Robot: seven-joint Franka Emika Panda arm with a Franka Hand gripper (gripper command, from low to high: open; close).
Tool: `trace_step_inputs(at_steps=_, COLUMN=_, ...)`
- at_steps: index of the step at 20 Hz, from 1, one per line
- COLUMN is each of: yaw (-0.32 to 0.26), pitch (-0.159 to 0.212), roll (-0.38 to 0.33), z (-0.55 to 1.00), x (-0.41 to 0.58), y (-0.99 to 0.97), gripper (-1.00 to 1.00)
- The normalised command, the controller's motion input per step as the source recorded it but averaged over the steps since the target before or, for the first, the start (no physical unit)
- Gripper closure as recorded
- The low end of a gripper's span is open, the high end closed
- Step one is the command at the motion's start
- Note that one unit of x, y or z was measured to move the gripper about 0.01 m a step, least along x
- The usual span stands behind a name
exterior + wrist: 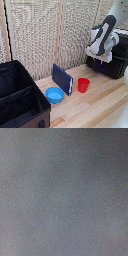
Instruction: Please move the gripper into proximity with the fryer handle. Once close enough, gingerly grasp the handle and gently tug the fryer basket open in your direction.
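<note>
Exterior view: your arm (104,37) reaches down over the black fryer (112,62) at the right edge of the frame, hiding the gripper, whose opening cannot be told, and the handle. Lower centre on the table (95,107): red cup (83,85), blue bowl (54,94), dark-blue slab (62,79). Black case (20,97), lower left. The wrist view shows only grey blur.

A blurred, featureless grey field across the whole wrist view, nothing recognisable.
</note>
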Motion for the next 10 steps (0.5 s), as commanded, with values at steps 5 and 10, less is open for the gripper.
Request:
trace_step_inputs(at_steps=5, yaw=-0.063, pitch=-0.144, roll=0.002, z=0.43, x=0.005, y=0.88, gripper=1.00)
trace_step_inputs(at_steps=10, yaw=-0.061, pitch=-0.052, roll=0.001, z=0.03, x=0.175, y=0.92, gripper=1.00)
